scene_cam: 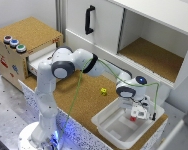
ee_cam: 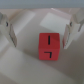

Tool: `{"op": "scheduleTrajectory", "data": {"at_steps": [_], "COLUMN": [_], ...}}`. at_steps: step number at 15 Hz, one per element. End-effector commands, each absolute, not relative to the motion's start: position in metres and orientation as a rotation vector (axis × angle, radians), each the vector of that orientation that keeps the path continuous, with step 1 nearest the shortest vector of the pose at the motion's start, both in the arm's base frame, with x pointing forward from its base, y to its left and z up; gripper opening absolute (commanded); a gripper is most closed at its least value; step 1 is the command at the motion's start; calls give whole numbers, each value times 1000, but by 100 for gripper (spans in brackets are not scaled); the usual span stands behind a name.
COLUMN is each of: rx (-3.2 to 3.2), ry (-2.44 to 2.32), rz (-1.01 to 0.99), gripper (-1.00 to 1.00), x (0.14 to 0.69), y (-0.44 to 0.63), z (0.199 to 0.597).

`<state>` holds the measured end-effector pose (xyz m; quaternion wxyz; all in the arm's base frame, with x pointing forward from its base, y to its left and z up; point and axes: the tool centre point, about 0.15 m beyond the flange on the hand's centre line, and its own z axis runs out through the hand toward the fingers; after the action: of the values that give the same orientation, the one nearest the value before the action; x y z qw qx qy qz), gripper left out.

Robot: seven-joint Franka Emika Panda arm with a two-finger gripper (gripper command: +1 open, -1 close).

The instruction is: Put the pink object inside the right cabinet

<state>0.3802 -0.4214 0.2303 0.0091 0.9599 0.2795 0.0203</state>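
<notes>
The pink object (ee_cam: 49, 46) is seen in the wrist view as a small cube with flat faces and crisp edges, a dark mark printed on the face turned toward the camera. It is judged to be light and rigid, not fragile, and likely smooth, so a firm squeeze across two opposite flat sides, centred on the cube, is called for; a hold at a corner would probably let it twist or slip out.

The block (scene_cam: 133, 118) lies in a shallow white tray (scene_cam: 106, 125) at the near edge of the cork worktop (scene_cam: 84, 100). The gripper (scene_cam: 138, 115) hangs directly over it with its fingers (ee_cam: 7, 29) spread wide, one on each side of the cube and touching neither side.

The right cabinet (scene_cam: 154, 55) stands open behind the tray, well apart from the block, its brown floor bare.

Counted: one pink block, one small yellow cube (scene_cam: 103, 91) on the worktop, one tray, one open cabinet, one closed door with a black handle (scene_cam: 88, 19), one drawer box (scene_cam: 24, 47) carrying three coloured buttons (scene_cam: 14, 43).
</notes>
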Motion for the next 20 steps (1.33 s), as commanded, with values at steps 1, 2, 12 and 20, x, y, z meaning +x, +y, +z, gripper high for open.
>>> {"op": "scheduleTrajectory", "data": {"at_steps": [1, 2, 12, 20], "rx": [2935, 2936, 2985, 3086], "ry": [942, 942, 860, 393], "rz": [19, 8, -46, 141], "gripper": [-100, -100, -100, -100], "x": [396, 395, 387, 416], "y": [-437, -438, -439, -387], "z": [215, 213, 218, 328]}}
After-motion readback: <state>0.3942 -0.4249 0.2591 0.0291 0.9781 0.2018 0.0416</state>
